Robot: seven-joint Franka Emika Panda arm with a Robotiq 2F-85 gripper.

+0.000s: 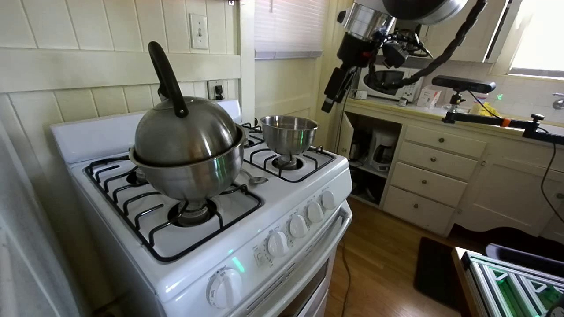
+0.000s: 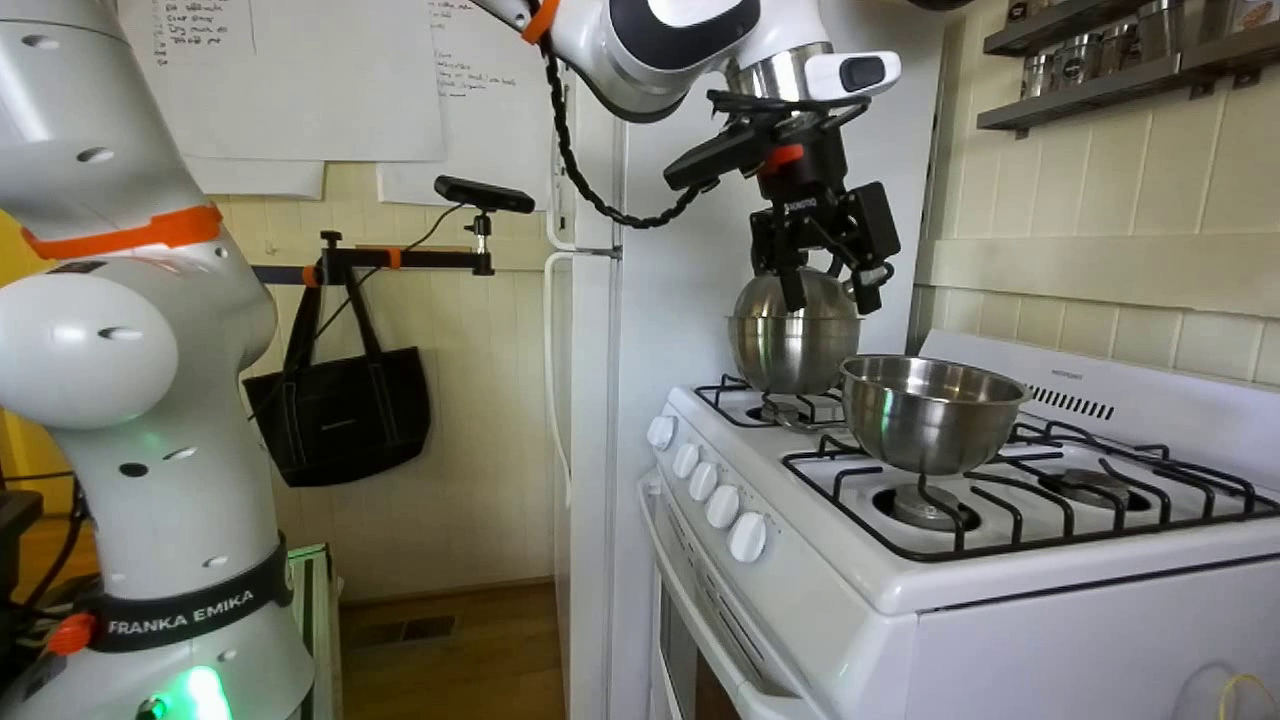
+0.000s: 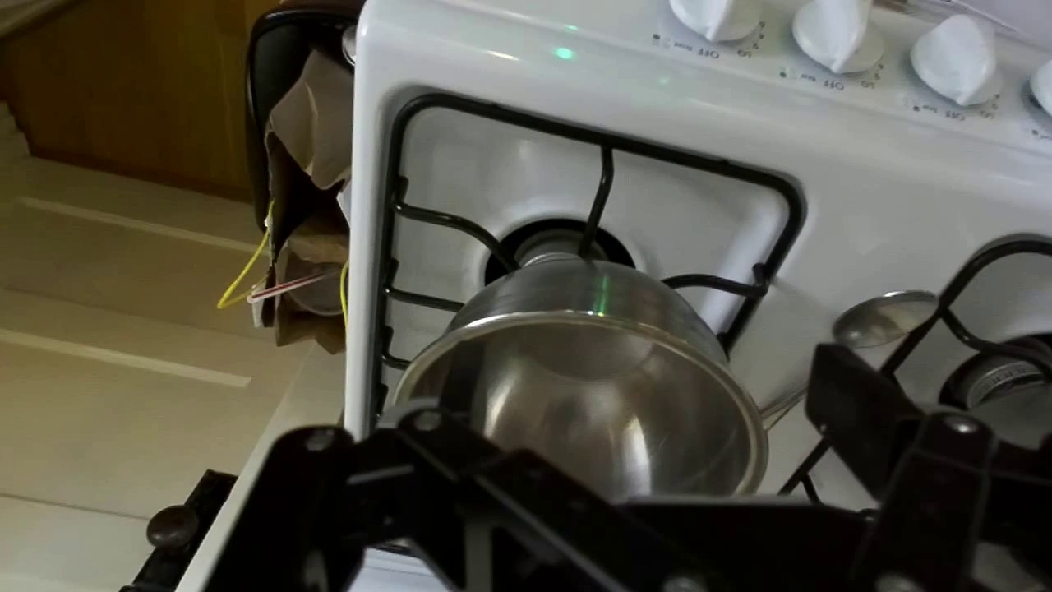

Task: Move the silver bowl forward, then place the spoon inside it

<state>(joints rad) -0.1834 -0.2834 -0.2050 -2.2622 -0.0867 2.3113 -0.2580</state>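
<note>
Gripper (image 2: 832, 300) hangs over the stove (image 1: 282, 207), its jaws spread apart. Upright on a black grate (image 3: 608, 149), the silver bowl (image 1: 288, 140) stands apart from the kettle (image 1: 185, 130), which sits in another steel bowl (image 1: 194, 180). Between the two grates (image 1: 166, 259), the spoon (image 1: 257, 180) lies on the stove's white top, partly hidden in the wrist view.

Cream panelled walls (image 1: 123, 26) rise over a wooden floor (image 1: 379, 255), with pale drawers (image 1: 440, 184) and a bright window (image 1: 539, 37).
</note>
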